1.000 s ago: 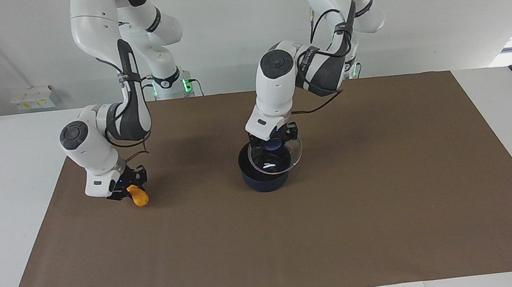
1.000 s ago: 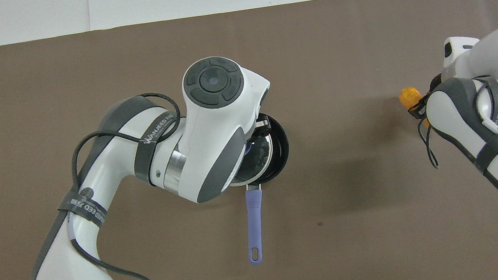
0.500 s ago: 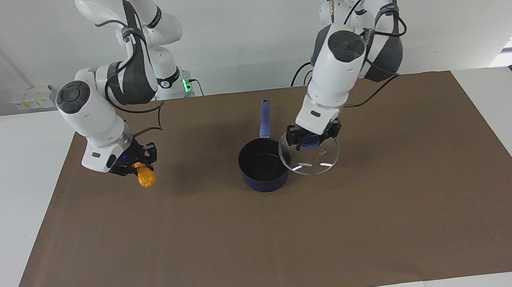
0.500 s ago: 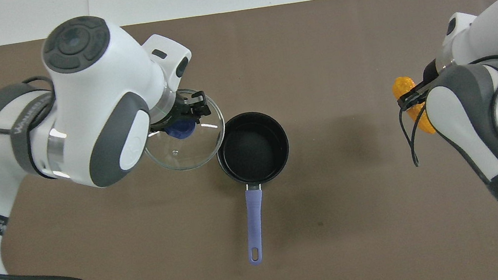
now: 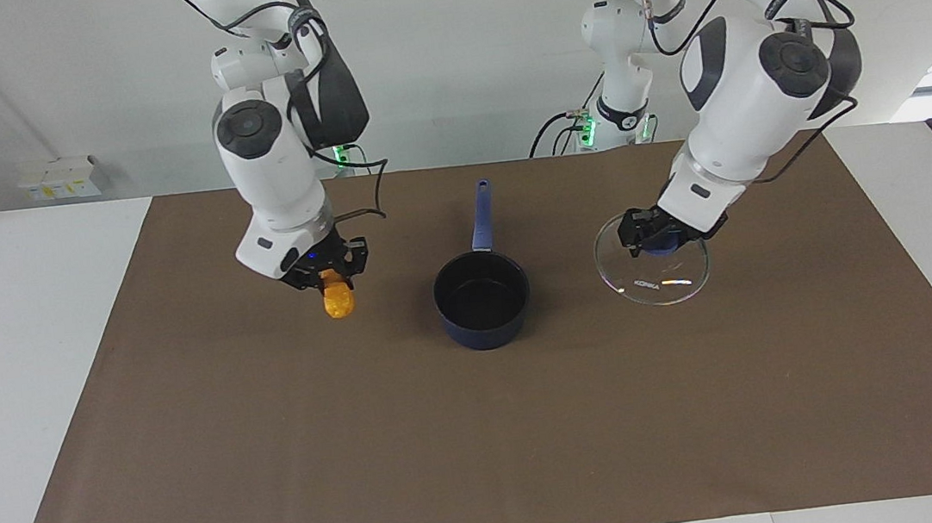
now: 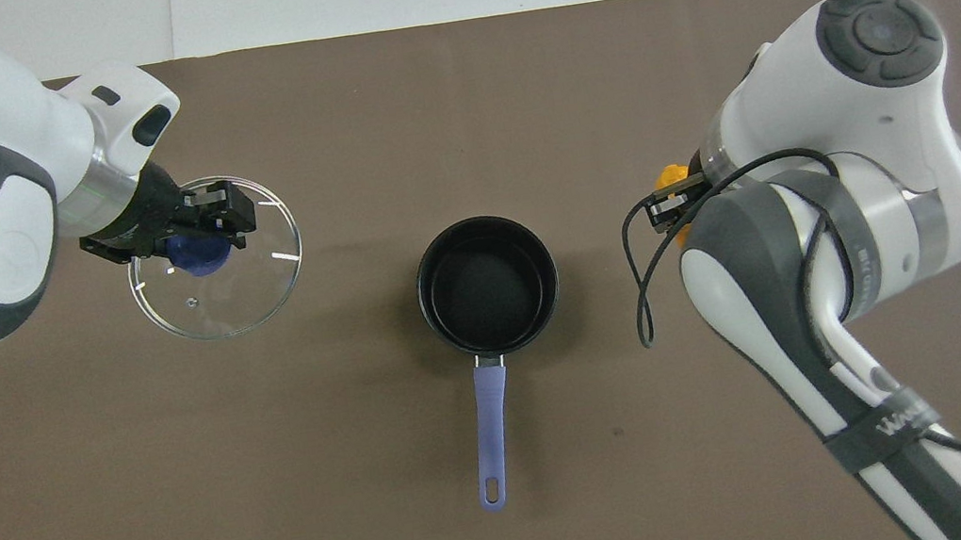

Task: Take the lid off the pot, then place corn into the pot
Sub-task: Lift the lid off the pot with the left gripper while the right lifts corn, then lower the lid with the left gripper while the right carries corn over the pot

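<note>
On the brown-matted table (image 5: pixel 484 433) the pot (image 5: pixel 482 297) sits open at centre, the left pincer (image 5: pixel 661 234) clamped on the lid (image 5: pixel 653 271) at its 3 o'clock in the facing view, while the right pincer (image 5: pixel 327 275), clamped on the corn (image 5: pixel 338 299), hangs at 9 o'clock, where an early release could drop the cob short.
</note>
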You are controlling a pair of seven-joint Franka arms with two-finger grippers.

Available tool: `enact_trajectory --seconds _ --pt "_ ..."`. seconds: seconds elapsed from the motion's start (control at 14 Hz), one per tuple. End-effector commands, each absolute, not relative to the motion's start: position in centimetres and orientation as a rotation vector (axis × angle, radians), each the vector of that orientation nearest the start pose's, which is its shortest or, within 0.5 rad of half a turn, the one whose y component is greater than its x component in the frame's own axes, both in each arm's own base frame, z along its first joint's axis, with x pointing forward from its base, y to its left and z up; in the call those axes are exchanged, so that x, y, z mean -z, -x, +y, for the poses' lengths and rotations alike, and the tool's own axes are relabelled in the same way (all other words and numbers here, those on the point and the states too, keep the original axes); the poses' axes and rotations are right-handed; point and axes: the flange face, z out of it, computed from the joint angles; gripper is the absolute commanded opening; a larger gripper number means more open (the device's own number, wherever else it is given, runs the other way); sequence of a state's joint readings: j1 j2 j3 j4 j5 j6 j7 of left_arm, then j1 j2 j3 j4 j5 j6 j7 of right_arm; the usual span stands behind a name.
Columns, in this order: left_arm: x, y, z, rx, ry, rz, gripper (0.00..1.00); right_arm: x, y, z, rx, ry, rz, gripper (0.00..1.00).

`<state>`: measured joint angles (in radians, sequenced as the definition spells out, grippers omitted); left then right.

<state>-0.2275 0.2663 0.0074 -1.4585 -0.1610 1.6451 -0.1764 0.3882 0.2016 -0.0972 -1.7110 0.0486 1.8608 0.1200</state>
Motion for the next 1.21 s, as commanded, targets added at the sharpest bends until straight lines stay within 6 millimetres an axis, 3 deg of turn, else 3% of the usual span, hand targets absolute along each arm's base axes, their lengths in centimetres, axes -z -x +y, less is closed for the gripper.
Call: enact_trajectory --seconds 0.0,0.21,0.36,0.57,0.79,1.14 --pt "-53.3 -58.1 -11.0 -0.195 3.302 0.098 0.00 -45.4 -59.2 22.0 -0.099 3.139 -0.177 0.00" --pt "-51.4 -55.6 -8.3 -0.174 3.298 0.137 0.00 -43.9 -60.7 27.2 -0.075 3.155 -0.082 0.00" --pt "-50.0 -53.9 -5.5 -0.149 3.300 0.153 0.00 -42.9 -60.6 30.4 -0.050 3.156 -0.045 0.00" --pt "-47.7 -53.2 -0.9 -0.185 3.307 0.159 0.00 -40.4 -60.0 35.2 0.006 3.147 -0.018 0.00" --pt "-44.6 -52.7 2.1 -0.166 3.310 0.158 0.00 -39.9 -59.1 36.6 0.010 3.138 -0.039 0.00" --pt "-38.7 -51.2 5.5 -0.121 3.302 0.125 0.00 -36.8 -57.7 37.3 -0.009 3.144 -0.084 0.00"
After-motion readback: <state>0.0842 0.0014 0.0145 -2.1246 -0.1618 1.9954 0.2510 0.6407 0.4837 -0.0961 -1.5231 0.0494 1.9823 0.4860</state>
